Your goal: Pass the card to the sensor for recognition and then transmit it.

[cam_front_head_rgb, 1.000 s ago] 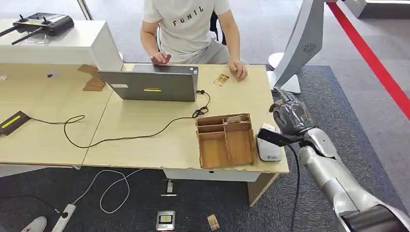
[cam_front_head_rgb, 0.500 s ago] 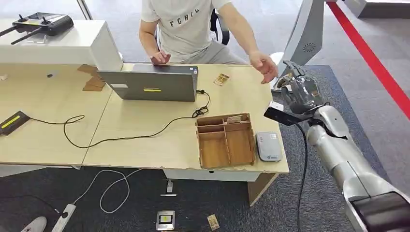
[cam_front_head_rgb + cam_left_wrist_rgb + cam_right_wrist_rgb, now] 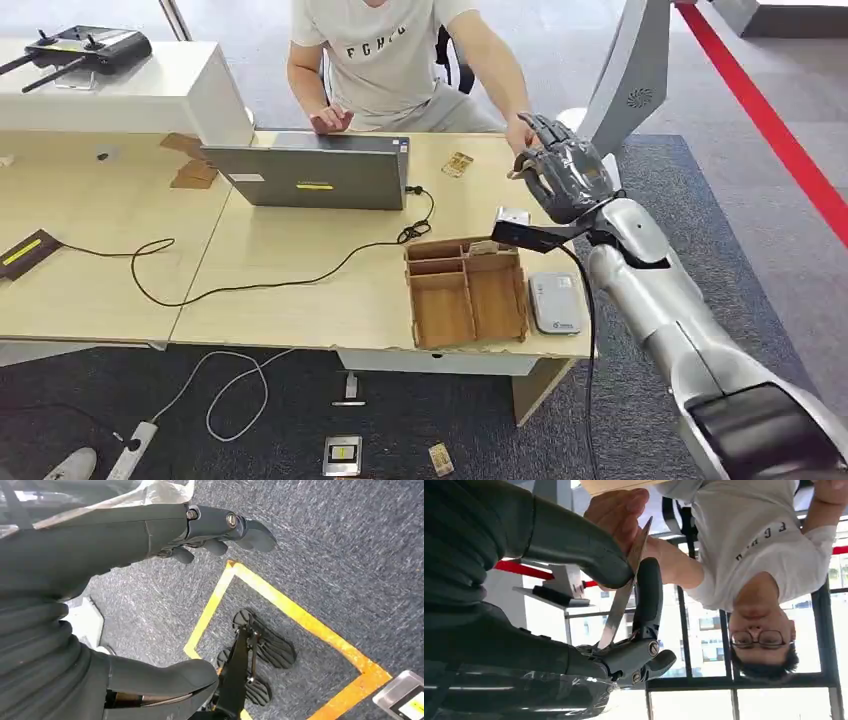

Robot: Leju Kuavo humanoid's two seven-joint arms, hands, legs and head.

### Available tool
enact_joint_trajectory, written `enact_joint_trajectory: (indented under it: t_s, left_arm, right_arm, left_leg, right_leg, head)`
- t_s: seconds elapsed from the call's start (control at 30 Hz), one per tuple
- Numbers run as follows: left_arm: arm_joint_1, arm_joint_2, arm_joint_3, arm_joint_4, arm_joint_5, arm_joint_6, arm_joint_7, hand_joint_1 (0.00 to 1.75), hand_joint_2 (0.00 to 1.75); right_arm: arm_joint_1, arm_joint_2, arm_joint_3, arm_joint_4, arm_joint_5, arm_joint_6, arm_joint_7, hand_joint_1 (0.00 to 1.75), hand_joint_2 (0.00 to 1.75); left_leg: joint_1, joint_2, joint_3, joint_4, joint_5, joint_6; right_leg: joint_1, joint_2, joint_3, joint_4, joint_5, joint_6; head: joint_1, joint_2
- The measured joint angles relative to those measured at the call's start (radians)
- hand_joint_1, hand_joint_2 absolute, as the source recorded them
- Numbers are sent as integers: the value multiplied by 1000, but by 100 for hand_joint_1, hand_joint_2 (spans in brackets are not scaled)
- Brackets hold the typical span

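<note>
The right hand [image 3: 563, 178] is hanging in the air past the far right corner of the desk [image 3: 300, 270], pinching the card [image 3: 624, 587] between its thumb and a finger. In the right wrist view the card is showing edge-on, a thin strip. The person [image 3: 395, 55] sitting behind the desk is reaching out, and their hand [image 3: 619, 512] is touching the far end of the card, so both hands are on it. The card reader [image 3: 556, 302] is lying flat at the desk's near right corner, just beside the wooden tray [image 3: 466, 292], and well apart from the card. Another small card [image 3: 458, 164] is lying on the desk between the laptop [image 3: 315, 172] and the person's arm. The left hand [image 3: 220, 530] is hanging over the grey carpet [image 3: 325, 545] near a yellow line [image 3: 295, 615], fingers loosely curled and holding nothing.
</note>
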Motion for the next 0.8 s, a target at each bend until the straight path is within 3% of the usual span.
enact_joint_trajectory:
  t_s: [0.23, 0.27, 0.4, 0.43, 0.67, 0.8]
  left_arm:
    - [1, 0, -2, 0, -3, -1, 8, 0, 175]
    - [1, 0, -2, 0, -4, -1, 9, 0, 175]
    - [2, 0, -3, 0, -10, -2, 11, 0, 175]
    - [2, 0, -4, 0, -10, -2, 11, 0, 175]
    - [1, 0, -19, 0, -12, -14, 11, 0, 175]
    - [2, 1, -26, 0, -13, -24, 7, 0, 175]
  right_arm:
    - [-1, 40, 18, -4, 2, -2, 0, 175, 175]
    - [-1, 42, 21, -4, 2, -2, 0, 152, 175]
    - [0, 43, 30, -3, 7, -11, 9, 152, 175]
    - [1, 42, 31, -3, 8, -14, 9, 0, 0]
    - [6, 35, 43, -3, 3, 19, 11, 0, 0]
    - [24, 18, 48, -13, -4, 1, 18, 0, 0]
  left_leg:
    - [0, 0, 0, 0, 0, 0]
    - [0, 0, 0, 0, 0, 0]
    - [0, 0, 0, 0, 0, 0]
    - [0, 0, 0, 0, 0, 0]
    - [0, 0, 0, 0, 0, 0]
    - [0, 0, -1, 0, 0, 0]
  right_leg:
    - [0, 0, 0, 0, 0, 0]
    - [0, 0, 0, 0, 0, 0]
    - [0, 0, 0, 0, 0, 0]
    - [0, 0, 0, 0, 0, 0]
    - [0, 0, -1, -1, 0, 0]
    - [0, 0, -1, 0, 0, 0]
  head:
    - [0, 0]
    - [0, 0]
    - [0, 0]
    - [0, 0]
    - [0, 0]
    - [0, 0]
